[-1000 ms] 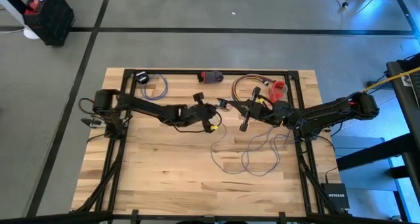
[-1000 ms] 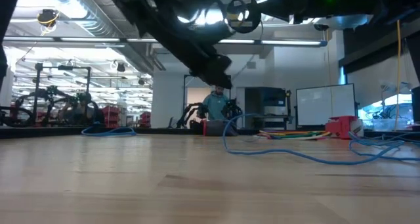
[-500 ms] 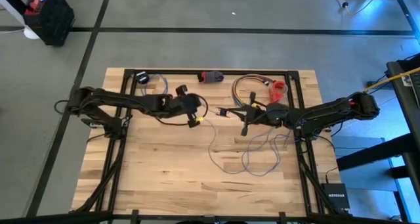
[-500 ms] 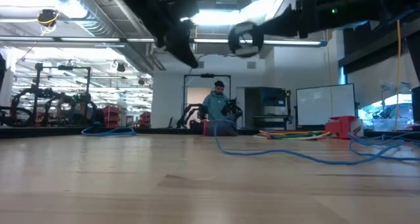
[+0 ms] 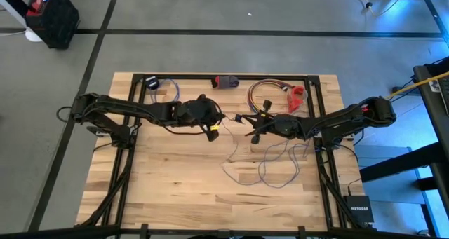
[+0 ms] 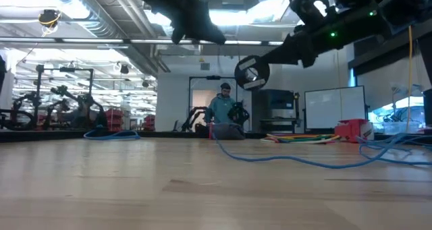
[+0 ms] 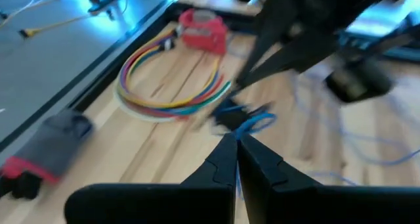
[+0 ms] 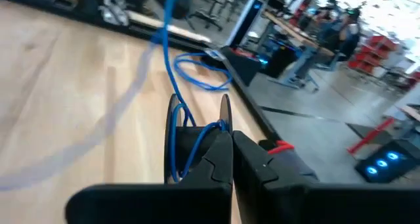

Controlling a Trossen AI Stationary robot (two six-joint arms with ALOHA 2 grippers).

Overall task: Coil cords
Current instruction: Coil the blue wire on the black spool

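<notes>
High view is showing the left claw (image 5: 210, 129), clenched on the thin blue cord, drawing back from the right claw (image 5: 247, 134), clenched on the small black spool; coiling is barely starting.

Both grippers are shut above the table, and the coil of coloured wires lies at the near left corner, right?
Not quite. The coloured coil lies at the far right, beside a red object, as the high view shows. Both the left gripper and the right gripper are shut.
</notes>
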